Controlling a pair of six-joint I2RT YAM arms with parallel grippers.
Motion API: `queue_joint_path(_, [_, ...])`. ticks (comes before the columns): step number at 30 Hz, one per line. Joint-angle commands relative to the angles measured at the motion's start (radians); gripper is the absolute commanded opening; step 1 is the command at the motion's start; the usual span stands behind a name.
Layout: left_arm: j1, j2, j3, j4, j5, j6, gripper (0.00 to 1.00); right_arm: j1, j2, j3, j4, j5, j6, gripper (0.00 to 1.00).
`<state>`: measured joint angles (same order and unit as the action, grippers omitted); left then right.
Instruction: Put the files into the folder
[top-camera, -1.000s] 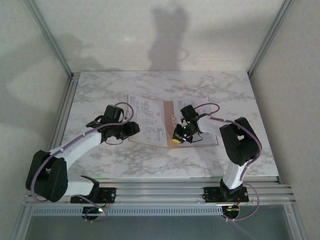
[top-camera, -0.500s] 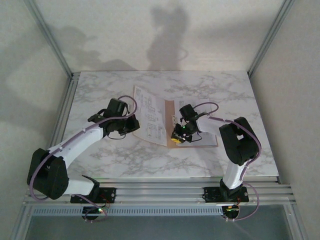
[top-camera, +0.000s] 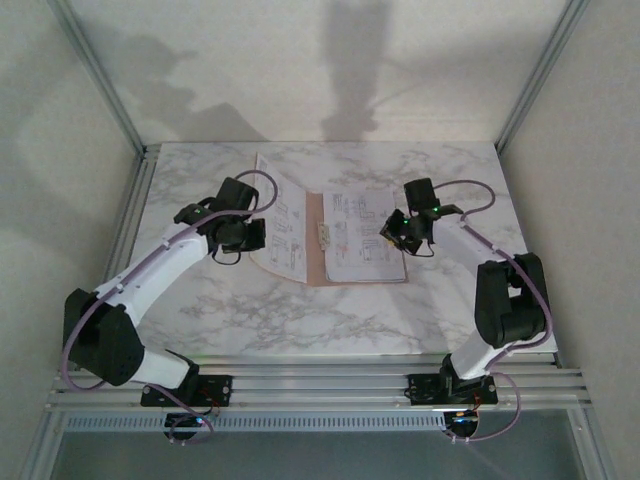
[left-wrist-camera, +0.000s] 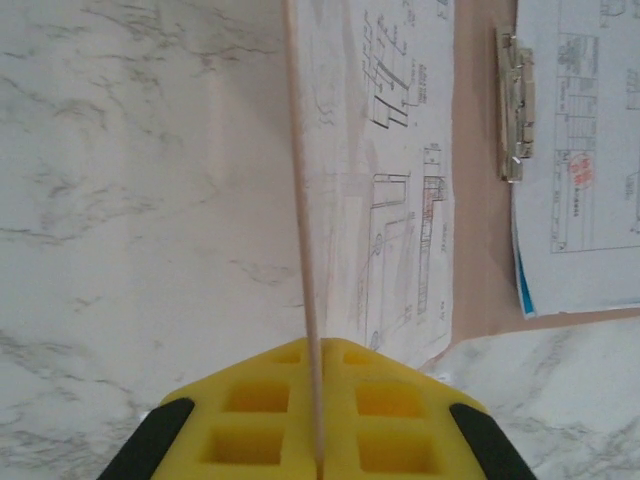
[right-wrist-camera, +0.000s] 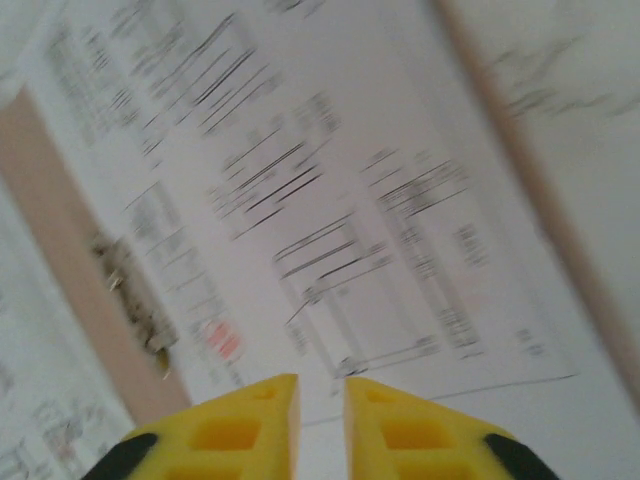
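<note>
Top external view shows plain white walls (top-camera: 300, 70) on three sides, with aluminium posts (top-camera: 100, 75) slanting up at the two far corners. A grey-veined white marble bench (top-camera: 300, 310) fills the floor of the enclosure, and a ribbed metal rail (top-camera: 320, 385) runs along its near edge.

The pinkish-tan folder (top-camera: 314, 240) lies open near the middle of the bench, its crease running away from the arms. The files (top-camera: 360, 240) rest on it: one printed sheet on each leaf. The right-hand sheet has a bright blue strip (left-wrist-camera: 522, 290) along its edge. A small metal clip (left-wrist-camera: 513, 105) sits on the bare tan strip between the sheets.

The left pincer (top-camera: 250, 237) is clamped on the outer edge of the folder's left leaf. From the left wrist, the yellow pads (left-wrist-camera: 360, 420) press the thin card between them. The right pincer (top-camera: 400, 228) is over the right-hand sheet, its jaws narrowly parted with nothing between them (right-wrist-camera: 320, 385); that view is blurred.
</note>
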<state>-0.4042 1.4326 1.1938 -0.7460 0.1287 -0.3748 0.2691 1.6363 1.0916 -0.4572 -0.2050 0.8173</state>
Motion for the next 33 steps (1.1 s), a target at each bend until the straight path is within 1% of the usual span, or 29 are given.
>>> queue_joint_path(1, [0.004,0.02,0.059,-0.071,-0.091,0.067,0.0,-0.012,0.052,-0.013,-0.02,0.024,0.006,0.11])
queue_joint_path(3, [0.004,0.031,0.08,-0.084,-0.103,0.078,0.0,-0.016,0.082,-0.017,-0.033,0.026,0.008,0.07])
queue_joint_path(7, [0.004,0.049,0.109,-0.095,-0.113,0.086,0.0,-0.015,0.1,-0.052,-0.039,0.059,0.016,0.03])
queue_joint_path(10, [0.004,0.062,0.129,-0.098,-0.098,0.082,0.01,-0.018,0.098,-0.092,-0.022,0.068,0.01,0.01])
queue_joint_path(14, [0.004,0.07,0.145,-0.085,-0.062,0.066,0.06,-0.018,0.121,-0.114,-0.011,0.035,-0.006,0.0])
queue_joint_path(16, [0.004,0.075,0.155,-0.073,-0.026,0.049,0.08,-0.019,0.14,-0.115,-0.011,0.023,-0.011,0.0])
queue_joint_path(19, [-0.004,0.089,0.184,-0.047,0.053,0.012,0.14,-0.018,0.158,-0.116,-0.022,0.02,-0.015,0.0])
queue_joint_path(22, [-0.021,0.098,0.221,0.0,0.132,-0.039,0.28,-0.019,0.164,-0.118,-0.027,0.021,-0.021,0.0])
queue_joint_path(23, [-0.029,0.102,0.236,0.019,0.157,-0.059,0.35,-0.019,0.167,-0.118,-0.03,0.018,-0.023,0.0])
queue_joint_path(25, [-0.052,0.114,0.269,0.044,0.191,-0.086,0.41,-0.018,0.169,-0.114,-0.035,0.02,-0.028,0.0])
queue_joint_path(29, [-0.118,0.158,0.351,0.075,0.232,-0.114,0.47,-0.019,0.164,-0.106,-0.044,0.023,-0.032,0.0])
queue_joint_path(33, [-0.191,0.216,0.403,0.118,0.263,-0.143,0.49,-0.018,0.136,-0.081,-0.069,0.041,-0.036,0.0])
